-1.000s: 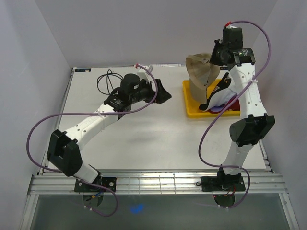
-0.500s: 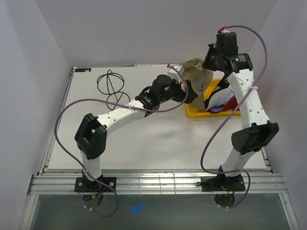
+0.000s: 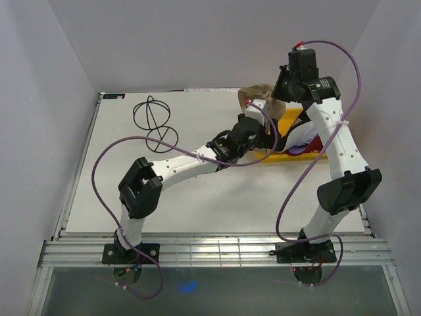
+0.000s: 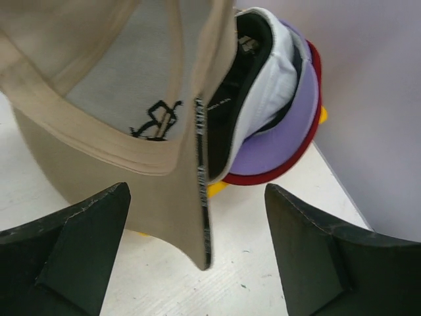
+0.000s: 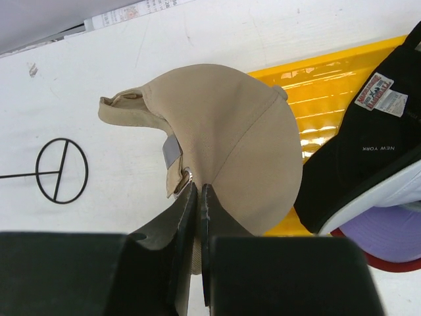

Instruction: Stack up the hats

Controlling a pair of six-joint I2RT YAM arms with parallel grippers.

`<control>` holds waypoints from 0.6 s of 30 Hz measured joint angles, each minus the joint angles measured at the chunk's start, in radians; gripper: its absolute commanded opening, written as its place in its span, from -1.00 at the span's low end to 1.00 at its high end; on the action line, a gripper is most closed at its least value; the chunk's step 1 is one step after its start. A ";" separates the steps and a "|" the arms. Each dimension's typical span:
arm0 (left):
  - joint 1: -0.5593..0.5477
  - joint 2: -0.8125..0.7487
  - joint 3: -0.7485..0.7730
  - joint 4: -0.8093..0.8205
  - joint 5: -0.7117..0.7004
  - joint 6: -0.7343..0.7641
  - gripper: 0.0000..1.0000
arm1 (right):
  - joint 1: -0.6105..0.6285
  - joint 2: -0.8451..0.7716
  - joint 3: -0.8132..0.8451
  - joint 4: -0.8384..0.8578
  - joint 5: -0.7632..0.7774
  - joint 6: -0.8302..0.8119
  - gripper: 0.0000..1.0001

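The white worktop (image 3: pixel 197 197) is spanned by the left arm (image 3: pixel 177 164), which is stretched from the near left corner toward the far right corner, while the right arm (image 3: pixel 339 141) is raised along the right edge. A yellow tray (image 3: pixel 291 118) is set by the far right corner. Four caps are nested together in it and tipped on edge: the black cap (image 4: pixel 223 118) is innermost, followed by the white cap (image 4: pixel 273 79), the purple cap (image 4: pixel 289 125) and the red cap (image 4: pixel 263 179) outermost. The tan cap (image 3: pixel 258 92) is held off the surface near the far edge, at the tray's left side and just beside the nested caps; whether they are touched by it cannot be told. Its hollow inside is turned toward the left gripper (image 4: pixel 196 191), whose fingers are spread wide below the cap's lower rim and are not closed on it. The right gripper (image 5: pixel 197 191) is pressed together on the tan cap's fabric near the back opening, so that the cap is pinched from above. A black wire loop (image 3: pixel 152 118) is left lying toward the far left corner.
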 measured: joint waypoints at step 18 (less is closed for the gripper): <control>0.000 0.038 0.053 -0.116 -0.181 -0.048 -1.00 | 0.040 -0.040 -0.039 0.015 -0.018 0.027 -0.85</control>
